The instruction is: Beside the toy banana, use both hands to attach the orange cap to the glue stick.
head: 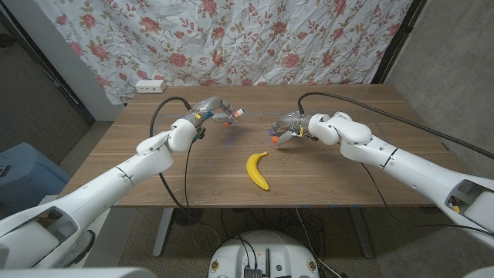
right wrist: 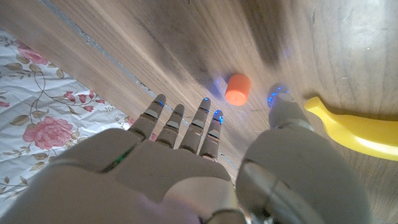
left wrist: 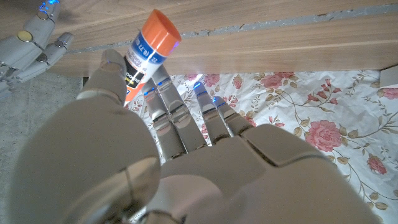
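While raised, left robot hand (head: 210,109) around glue stick (left wrist: 145,53)

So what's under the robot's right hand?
The small orange cap sits on the wooden table below the right hand, just past its fingertips, untouched, next to the toy banana. Whatever lies directly beneath the palm is hidden.

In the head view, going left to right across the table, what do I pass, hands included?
Left hand → glue stick held in it → toy banana → orange cap on the table → right hand just above the cap.
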### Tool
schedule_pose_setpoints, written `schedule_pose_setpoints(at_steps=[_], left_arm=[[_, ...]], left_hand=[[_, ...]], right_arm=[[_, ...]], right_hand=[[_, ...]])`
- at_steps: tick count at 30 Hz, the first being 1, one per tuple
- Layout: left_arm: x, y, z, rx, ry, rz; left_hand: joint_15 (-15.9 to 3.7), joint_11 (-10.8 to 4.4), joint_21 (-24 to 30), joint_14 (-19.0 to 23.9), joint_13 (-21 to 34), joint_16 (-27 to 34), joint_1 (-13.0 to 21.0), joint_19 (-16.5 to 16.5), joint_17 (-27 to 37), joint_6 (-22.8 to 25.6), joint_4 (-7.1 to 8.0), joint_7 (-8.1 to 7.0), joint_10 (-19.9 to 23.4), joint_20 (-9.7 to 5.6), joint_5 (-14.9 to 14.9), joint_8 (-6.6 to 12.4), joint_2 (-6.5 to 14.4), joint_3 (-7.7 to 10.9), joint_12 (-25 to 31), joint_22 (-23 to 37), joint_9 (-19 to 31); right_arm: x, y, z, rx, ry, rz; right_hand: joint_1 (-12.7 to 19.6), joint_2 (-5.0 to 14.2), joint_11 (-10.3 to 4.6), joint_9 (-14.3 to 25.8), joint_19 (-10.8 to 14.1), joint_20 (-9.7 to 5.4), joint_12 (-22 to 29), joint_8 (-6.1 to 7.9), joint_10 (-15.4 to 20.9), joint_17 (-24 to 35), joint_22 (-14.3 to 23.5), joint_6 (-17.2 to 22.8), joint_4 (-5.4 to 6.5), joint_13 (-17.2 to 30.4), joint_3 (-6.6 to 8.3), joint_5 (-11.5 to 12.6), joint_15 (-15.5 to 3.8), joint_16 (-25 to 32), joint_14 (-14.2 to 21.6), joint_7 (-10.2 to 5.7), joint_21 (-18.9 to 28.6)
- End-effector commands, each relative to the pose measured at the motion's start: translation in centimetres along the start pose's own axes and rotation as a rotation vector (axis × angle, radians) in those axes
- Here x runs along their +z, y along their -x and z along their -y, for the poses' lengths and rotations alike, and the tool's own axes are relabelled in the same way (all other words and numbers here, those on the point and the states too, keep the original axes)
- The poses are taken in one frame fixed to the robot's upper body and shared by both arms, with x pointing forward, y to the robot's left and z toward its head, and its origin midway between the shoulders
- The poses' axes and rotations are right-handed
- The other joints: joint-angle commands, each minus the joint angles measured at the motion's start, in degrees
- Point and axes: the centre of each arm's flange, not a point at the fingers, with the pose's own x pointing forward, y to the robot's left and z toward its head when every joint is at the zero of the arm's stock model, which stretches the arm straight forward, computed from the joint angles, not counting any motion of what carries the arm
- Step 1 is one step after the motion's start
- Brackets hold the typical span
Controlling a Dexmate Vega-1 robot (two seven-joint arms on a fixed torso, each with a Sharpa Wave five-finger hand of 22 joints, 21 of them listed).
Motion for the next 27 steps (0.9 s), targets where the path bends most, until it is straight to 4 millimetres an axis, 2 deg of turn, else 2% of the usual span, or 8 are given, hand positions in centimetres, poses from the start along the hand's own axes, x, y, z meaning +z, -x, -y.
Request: schedule_pose_setpoints(at_steps=[1, 10, 27], left_arm=[[-0.2, 0.1, 0.2, -0.008, -0.002, -0.006], [-0.5, 0.1, 0.3, -0.014, 0.002, -0.009], [-0.5, -0.1, 0.3, -0.014, 0.003, -0.003]], left_hand=[[-7.25, -0.5, 0.25, -0.34, 0.31, 0.18, -0.03, -0.37, 0.18, 6.75, 0.44, 0.58, 0.2, -2.35, 0.39, 0.36, 0.93, 0.08, 0.21, 0.13, 0.3], [-7.24, -0.5, 0.28, -0.41, 0.31, 0.16, -0.19, -0.33, 0.17, 6.75, 0.46, 0.67, 0.16, -2.32, 0.4, 0.36, 1.08, 0.05, 0.21, 0.13, 0.3], [-7.23, -0.5, 0.32, -0.52, 0.33, 0.15, -0.39, -0.3, 0.14, 6.88, 0.4, 0.79, 0.29, -2.33, 0.41, 0.41, 1.38, 0.03, 0.3, 0.13, 0.29]], right_arm=[[-0.1, -0.1, -0.4, -0.018, 0.009, -0.019], [-0.2, -0.3, -0.8, -0.027, 0.012, -0.027], [-0.2, -0.5, -1.4, -0.08, 0.029, -0.023]], right_hand=[[1.59, -0.25, -0.72, 0.27, 0.6, -0.19, 0.19, 0.82, 1.62, 0.18, 0.09, 1.82, -0.06, 0.09, 0.3, 0.58, -0.54, 0.46, 1.28, -0.45, 0.23], [2.77, -0.61, -1.55, 0.26, 0.81, -0.38, 0.08, 1.24, 3.29, 0.15, 0.08, 3.55, -0.04, 0.05, 0.14, 1.03, -0.91, 0.5, 2.06, -0.98, 0.08], [5.99, -0.6, -2.05, 0.7, 3.16, -1.5, -0.08, 3.0, 9.85, 0.22, 0.06, 9.36, 0.51, 0.02, -0.75, 2.98, -3.68, 1.3, 6.47, -1.24, 0.2]])
